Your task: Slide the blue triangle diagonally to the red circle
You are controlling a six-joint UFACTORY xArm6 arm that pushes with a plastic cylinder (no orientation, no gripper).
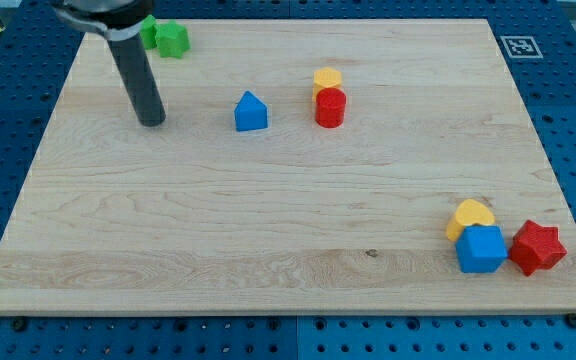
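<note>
The blue triangle (251,111) lies on the wooden board (288,200) at the upper middle. The red circle (330,107) stands a short way to its right, touching a yellow block (327,79) just above it. My tip (152,121) rests on the board well to the left of the blue triangle, apart from every block. The dark rod rises from it toward the view's top left.
Two green blocks (166,38) sit at the top left, partly behind the rod. At the bottom right a yellow block (470,216), a blue cube (481,249) and a red star-shaped block (538,247) are clustered near the board's edge.
</note>
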